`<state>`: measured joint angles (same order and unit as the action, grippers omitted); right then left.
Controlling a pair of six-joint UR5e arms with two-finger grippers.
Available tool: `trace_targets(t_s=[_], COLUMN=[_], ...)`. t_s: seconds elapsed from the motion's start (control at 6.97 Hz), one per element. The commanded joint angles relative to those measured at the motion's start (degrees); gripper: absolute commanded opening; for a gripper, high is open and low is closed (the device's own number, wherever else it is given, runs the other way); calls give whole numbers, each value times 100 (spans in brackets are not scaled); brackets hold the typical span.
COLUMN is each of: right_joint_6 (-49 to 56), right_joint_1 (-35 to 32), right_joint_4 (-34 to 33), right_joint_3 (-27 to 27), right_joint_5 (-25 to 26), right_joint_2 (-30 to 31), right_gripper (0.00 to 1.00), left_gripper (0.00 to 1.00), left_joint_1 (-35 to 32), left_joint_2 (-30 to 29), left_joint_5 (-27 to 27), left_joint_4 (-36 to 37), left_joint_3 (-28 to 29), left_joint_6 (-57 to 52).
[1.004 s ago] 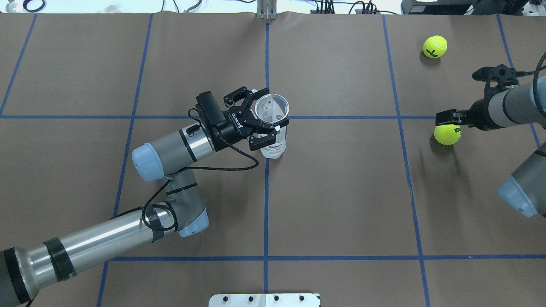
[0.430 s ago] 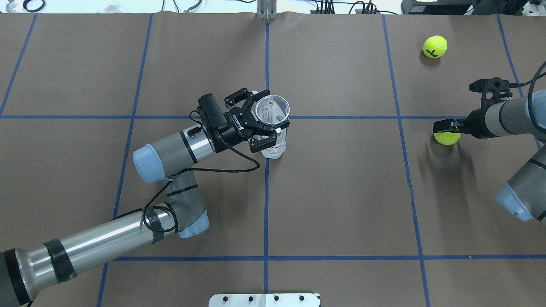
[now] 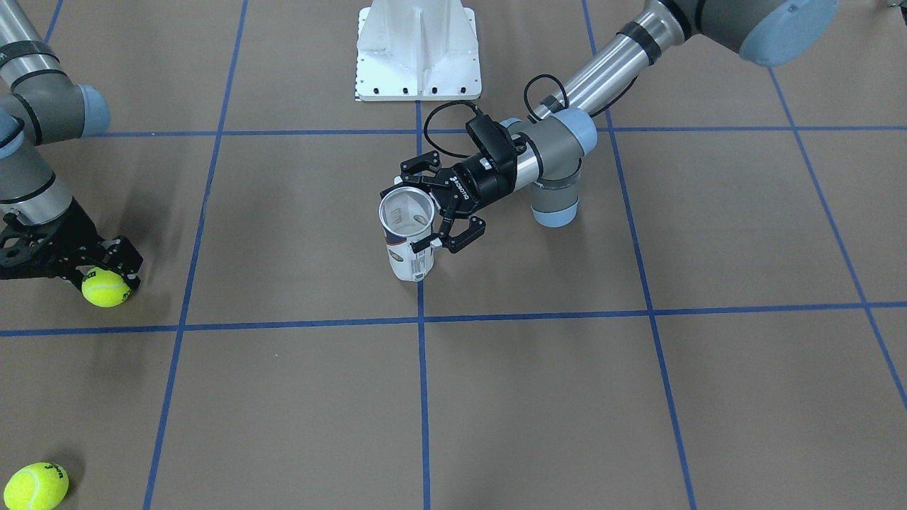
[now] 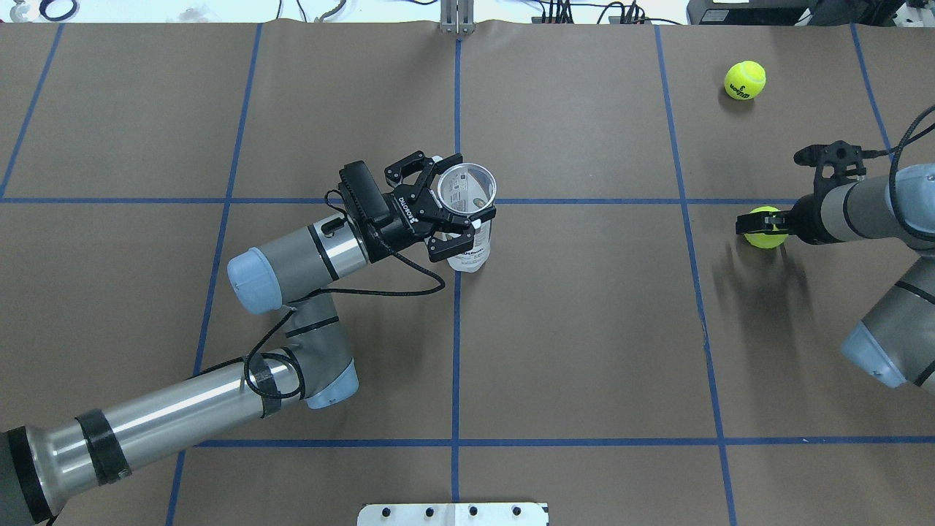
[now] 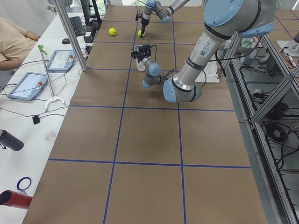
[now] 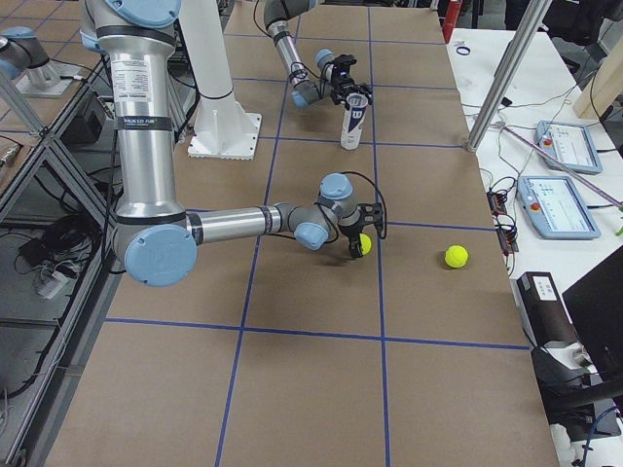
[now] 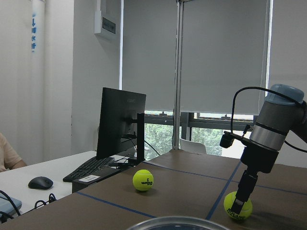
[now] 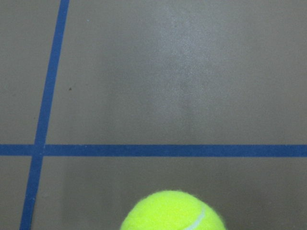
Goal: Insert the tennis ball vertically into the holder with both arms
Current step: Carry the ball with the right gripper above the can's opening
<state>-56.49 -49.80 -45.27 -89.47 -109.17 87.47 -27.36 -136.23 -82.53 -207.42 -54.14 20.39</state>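
brown taped table (image 4: pixel 584 329), window blinds (image 7: pixel 220 52); holder (image 3: pixel 409 263) is straddled by open left gripper (image 4: pixel 467 191); tennis ball (image 3: pixel 105 292) is straddled by right gripper (image 3: pixel 105 278), grip unclear

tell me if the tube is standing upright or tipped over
Upright: the tube stands on its base on the table, open mouth facing up, with the left gripper around its top.

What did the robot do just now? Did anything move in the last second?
The right gripper turned and came down over the near tennis ball, and its fingers now sit on either side of it. Whether it has squeezed shut is unclear. That ball hardly shifted. The left gripper, the holder it straddles and the far ball stayed put.
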Motion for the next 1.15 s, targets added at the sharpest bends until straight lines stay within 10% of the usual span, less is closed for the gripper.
trace_targets(t_s=[0.0,0.43,1.0], right_joint_6=[-3,-11,-1123], right_joint_1=[-12,-38,23], right_joint_4=[-52,-1636,-4933], right_joint_3=[-157,-1532,-2522], right_joint_5=[-34,-236,-465], right_joint_2=[42,-194,-2492], right_gripper=[0,0,0], left_gripper=[99,99,99], left_joint_1=[3,11,11], left_joint_2=[0,9,9], left_joint_5=[0,0,0], left_joint_4=[0,-9,0], left_joint_3=[0,0,0], left_joint_6=[0,0,0])
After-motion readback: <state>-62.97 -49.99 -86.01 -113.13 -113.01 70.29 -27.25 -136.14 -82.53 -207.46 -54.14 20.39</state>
